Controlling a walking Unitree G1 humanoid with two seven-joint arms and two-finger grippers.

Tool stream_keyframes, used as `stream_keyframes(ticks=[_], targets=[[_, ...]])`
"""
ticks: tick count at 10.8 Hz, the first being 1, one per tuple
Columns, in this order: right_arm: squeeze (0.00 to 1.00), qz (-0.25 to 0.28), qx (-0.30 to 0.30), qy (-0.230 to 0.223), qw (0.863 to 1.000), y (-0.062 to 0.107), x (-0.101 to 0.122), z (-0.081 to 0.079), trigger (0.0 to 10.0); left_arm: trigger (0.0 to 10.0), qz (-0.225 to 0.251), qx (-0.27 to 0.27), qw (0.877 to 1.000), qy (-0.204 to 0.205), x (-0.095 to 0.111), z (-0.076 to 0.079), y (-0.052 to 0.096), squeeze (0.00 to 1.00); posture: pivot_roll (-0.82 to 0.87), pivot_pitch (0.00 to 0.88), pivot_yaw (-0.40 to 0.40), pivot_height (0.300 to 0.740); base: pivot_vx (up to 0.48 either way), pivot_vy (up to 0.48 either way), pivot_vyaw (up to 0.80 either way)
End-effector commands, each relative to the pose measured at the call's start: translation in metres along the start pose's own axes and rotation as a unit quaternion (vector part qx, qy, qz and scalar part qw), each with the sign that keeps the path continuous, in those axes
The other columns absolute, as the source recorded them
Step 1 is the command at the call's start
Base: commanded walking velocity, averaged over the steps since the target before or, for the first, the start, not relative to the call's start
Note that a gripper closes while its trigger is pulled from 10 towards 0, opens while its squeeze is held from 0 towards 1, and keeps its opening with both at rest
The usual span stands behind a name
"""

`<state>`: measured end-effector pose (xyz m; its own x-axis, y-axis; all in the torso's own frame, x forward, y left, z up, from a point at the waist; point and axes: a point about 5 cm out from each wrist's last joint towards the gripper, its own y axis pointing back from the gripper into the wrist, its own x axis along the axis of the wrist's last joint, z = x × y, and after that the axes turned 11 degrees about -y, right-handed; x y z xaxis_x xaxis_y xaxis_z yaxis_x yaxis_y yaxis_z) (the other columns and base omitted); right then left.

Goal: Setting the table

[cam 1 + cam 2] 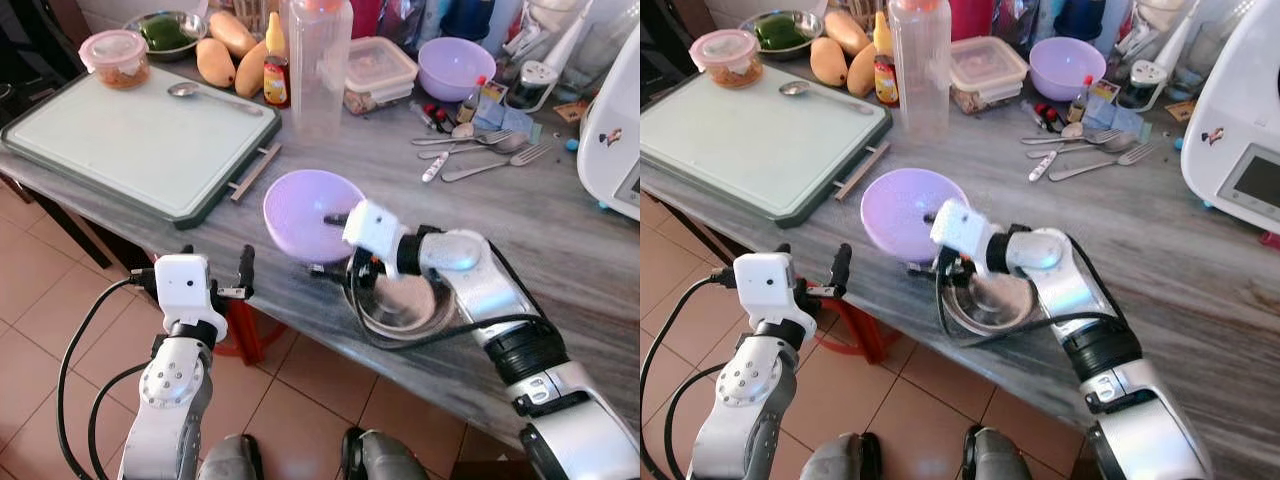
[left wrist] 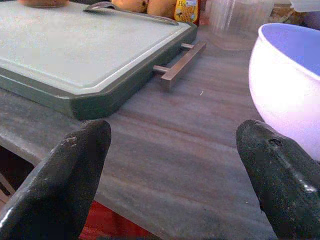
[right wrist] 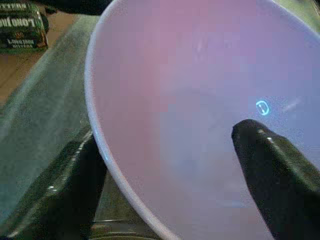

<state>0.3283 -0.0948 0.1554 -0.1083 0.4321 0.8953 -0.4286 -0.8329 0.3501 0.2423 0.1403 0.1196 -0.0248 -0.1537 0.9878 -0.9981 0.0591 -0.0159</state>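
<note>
1. Left gripper point(image 1: 215, 272): fingers spread apart, holding nothing, just off the counter's point(image 1: 560, 250) near edge.
2. Right gripper point(image 1: 927, 243): one finger inside, one outside the rim of the lilac bowl point(image 1: 308, 212), wide open.
3. Lilac bowl: tilted, at the counter's near edge, partly over a steel bowl point(image 1: 405, 305).
4. Cutting board point(image 1: 130, 135): left of the bowl, with a spoon point(image 1: 205, 95) on it.
</note>
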Motion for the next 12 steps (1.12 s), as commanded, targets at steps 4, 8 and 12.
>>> stream_keyframes(ticks=[4, 8, 12], targets=[[1.00, 0.001, -0.029, 0.018, 0.999, 0.004, 0.000, 0.005, 10.0, 10.0, -0.010, -0.008, 1.000, 0.000, -0.003, 0.002, 0.000, 0.00, 0.01, 0.165, -0.029, 0.740, 0.000, 0.000, 0.00], [1.00, 0.068, -0.072, -0.006, 0.995, 0.019, 0.020, 0.016, 10.0, 10.0, -0.010, -0.009, 1.000, 0.001, -0.004, 0.002, -0.001, 0.00, 0.01, 0.161, -0.026, 0.740, 0.000, 0.000, 0.00], [1.00, 0.083, -0.023, -0.036, 0.996, 0.025, 0.021, -0.001, 10.0, 10.0, -0.011, -0.010, 1.000, 0.001, -0.004, 0.002, -0.003, 0.00, 0.00, 0.156, -0.021, 0.740, 0.000, 0.000, 0.00]])
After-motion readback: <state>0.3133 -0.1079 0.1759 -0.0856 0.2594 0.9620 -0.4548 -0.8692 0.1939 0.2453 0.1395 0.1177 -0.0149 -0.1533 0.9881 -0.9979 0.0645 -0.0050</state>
